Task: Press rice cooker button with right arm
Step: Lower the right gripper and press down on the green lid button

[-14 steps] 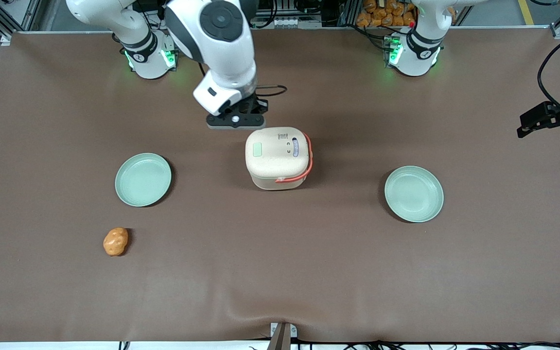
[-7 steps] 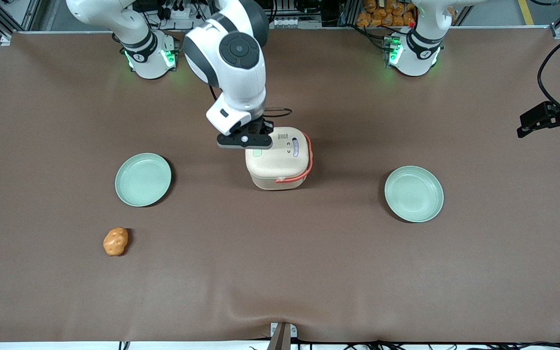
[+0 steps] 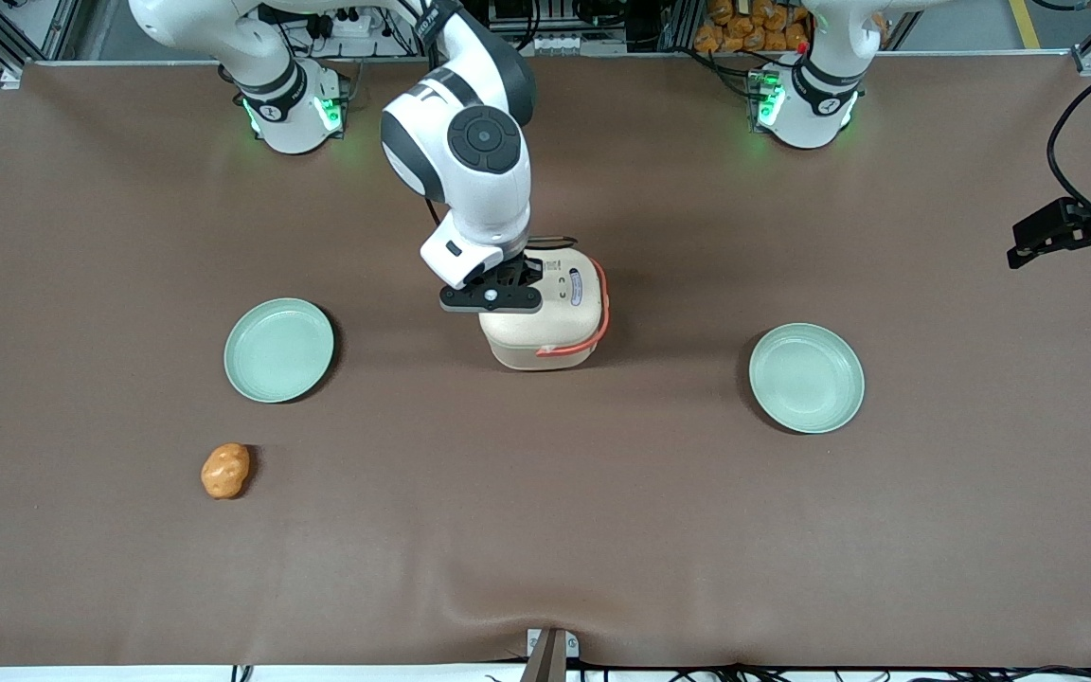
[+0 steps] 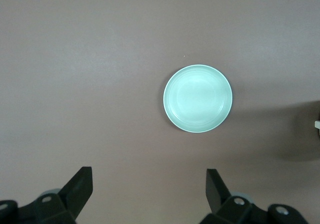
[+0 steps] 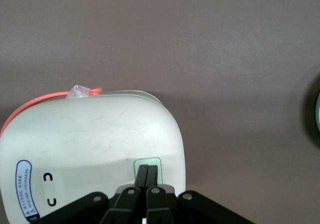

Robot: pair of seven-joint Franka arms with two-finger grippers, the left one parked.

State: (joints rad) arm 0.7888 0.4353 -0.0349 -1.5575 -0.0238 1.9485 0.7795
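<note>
The cream rice cooker (image 3: 545, 322) with an orange-red handle stands mid-table between the two plates, lid closed. It also shows in the right wrist view (image 5: 90, 144). My right arm (image 3: 470, 161) reaches down over it. My gripper (image 3: 493, 296) sits over the lid's edge toward the working arm's end and hides the button in the front view. In the right wrist view the gripper (image 5: 148, 168) is shut, fingers pressed together, with the tips on the small pale green button (image 5: 148, 162). I cannot tell how hard they press.
A pale green plate (image 3: 278, 349) lies toward the working arm's end, another pale green plate (image 3: 806, 377) toward the parked arm's end, also in the left wrist view (image 4: 198, 98). An orange lumpy object (image 3: 225, 471) lies nearer the front camera than the first plate.
My right arm has come forward and down from the table's back toward the cooker. The gripper now sits over the lid where the green button showed a second ago.
</note>
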